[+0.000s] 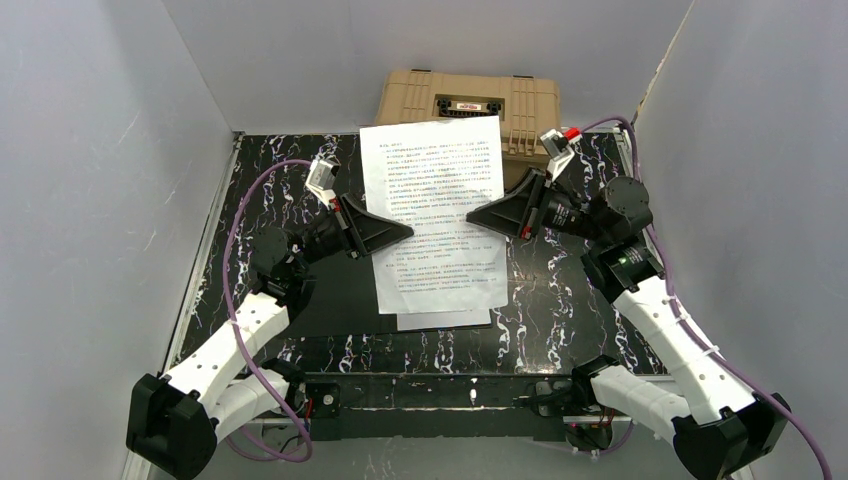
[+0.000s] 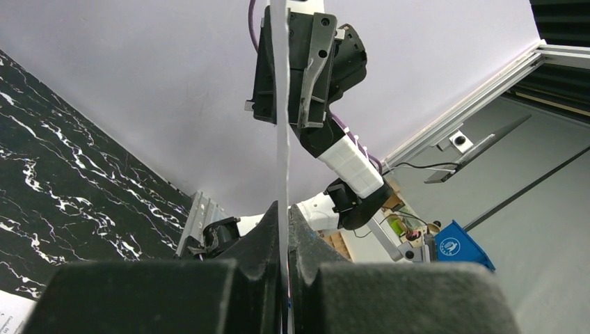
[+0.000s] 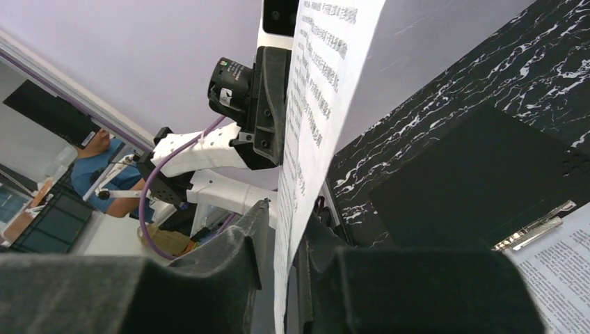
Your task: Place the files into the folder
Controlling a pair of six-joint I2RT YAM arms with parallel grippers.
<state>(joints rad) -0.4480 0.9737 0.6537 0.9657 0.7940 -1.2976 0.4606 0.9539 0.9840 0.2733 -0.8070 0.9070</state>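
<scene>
One marbled worktop (image 1: 570, 300) carries the open folder (image 1: 335, 295), black inside up, near centre, one of the files (image 1: 445, 318) lying on it. A tan case (image 1: 470, 100) sits far, red label unreadable. Another sheet (image 1: 435, 200), print too small to read, hangs above: left jaws clamp its left edge; right jaws straddle its right edge, grip unclear.

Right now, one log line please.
left gripper: shut on sheet | right gripper: around sheet's opposite edge, grip unclear | sheet: held above open folder | another sheet: lying on folder
</scene>
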